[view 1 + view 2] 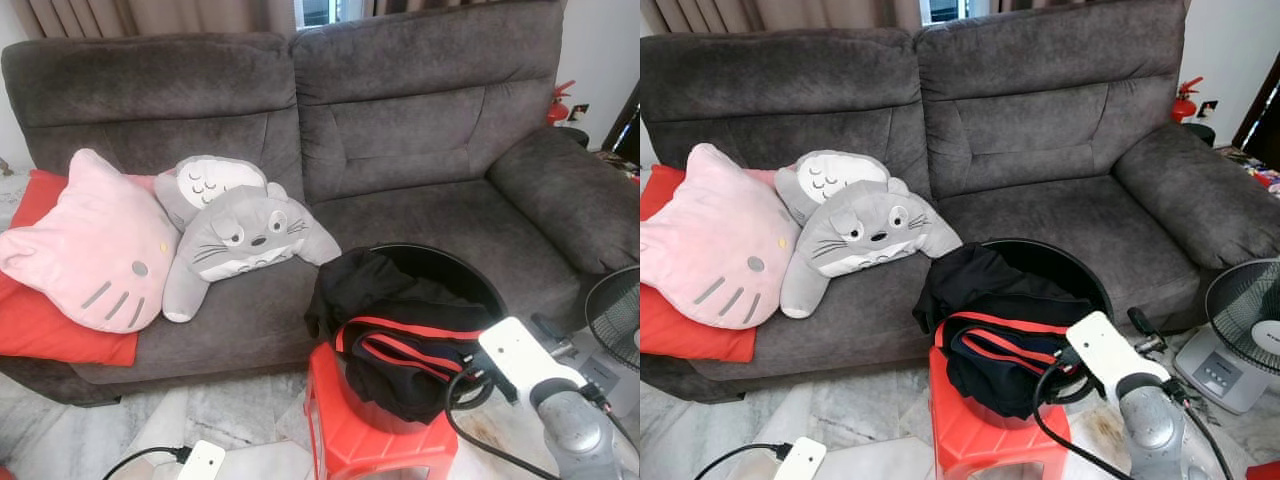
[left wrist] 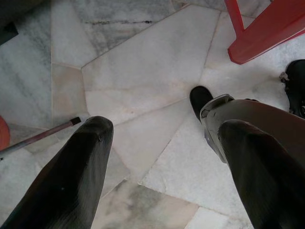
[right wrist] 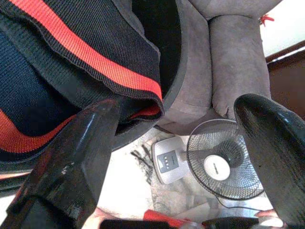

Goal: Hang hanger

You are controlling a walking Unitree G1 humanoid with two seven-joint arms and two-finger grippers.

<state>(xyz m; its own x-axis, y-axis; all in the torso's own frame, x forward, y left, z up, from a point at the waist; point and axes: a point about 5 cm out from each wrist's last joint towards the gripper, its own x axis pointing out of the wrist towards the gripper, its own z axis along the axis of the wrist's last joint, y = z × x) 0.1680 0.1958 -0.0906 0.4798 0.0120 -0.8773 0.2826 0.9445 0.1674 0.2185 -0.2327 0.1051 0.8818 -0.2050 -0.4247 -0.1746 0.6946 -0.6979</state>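
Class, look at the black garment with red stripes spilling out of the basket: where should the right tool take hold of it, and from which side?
Probably the red-striped fold of the garment draped over the basket rim, approached from the robot's right, where the open right tool already sits beside it.

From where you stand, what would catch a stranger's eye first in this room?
Probably the plush cushions on the grey sofa: a pink cat-face cushion and a grey Totoro plush on its left seat. In front of the sofa, a black basket heaped with black clothes with red stripes sits on a red stool, with the right gripper open beside the basket's rim.
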